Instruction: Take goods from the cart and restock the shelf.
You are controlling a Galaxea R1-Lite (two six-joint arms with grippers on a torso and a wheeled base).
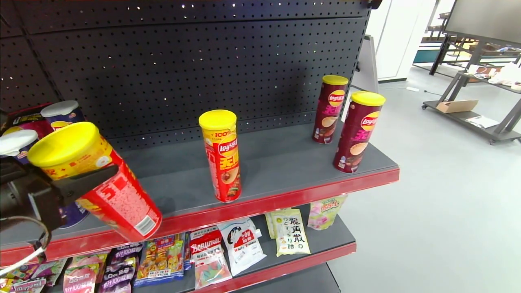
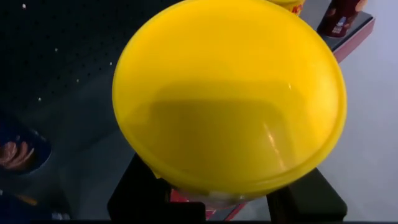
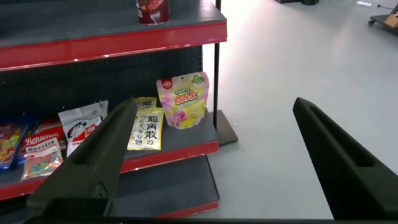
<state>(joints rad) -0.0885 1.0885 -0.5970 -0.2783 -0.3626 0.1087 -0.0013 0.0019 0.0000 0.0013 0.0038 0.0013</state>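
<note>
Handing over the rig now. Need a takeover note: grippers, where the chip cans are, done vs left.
Left gripper: shut on a red chip can with a yellow lid, tilted, at the front left edge of the top shelf.
Right gripper: open, empty, low by the snack bags.
On the shelf: second red can upright mid-front, two maroon cans upright at the right end, blue cans at the left rear.
Done: one can in hand at the shelf.
Left: stand it upright, release, fetch more from the cart.
</note>
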